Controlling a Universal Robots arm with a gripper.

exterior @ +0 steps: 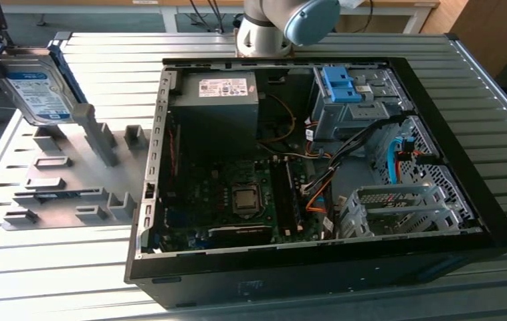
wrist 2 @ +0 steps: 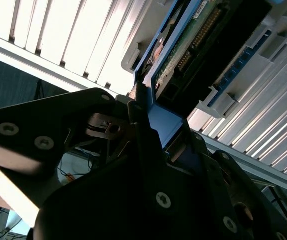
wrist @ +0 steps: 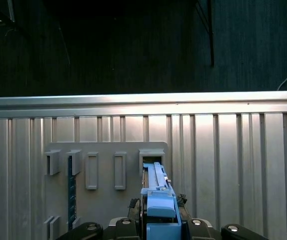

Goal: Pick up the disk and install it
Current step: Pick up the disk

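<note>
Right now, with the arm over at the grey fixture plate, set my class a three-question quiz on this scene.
1. True or false: the disk lies flat inside the computer case.
2. The gripper is shut on: A) the disk B) a cable C) nothing.
3. Fill in: the disk stands ____ at the grey fixture plate.
Key: 1 false; 2 A; 3 upright.

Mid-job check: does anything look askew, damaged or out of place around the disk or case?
Nothing stands out. The end effector grips the disk by its blue bracket, upright over the grey fixture. The open case lies flat on the table, cables loose inside but nothing visibly damaged.
</note>
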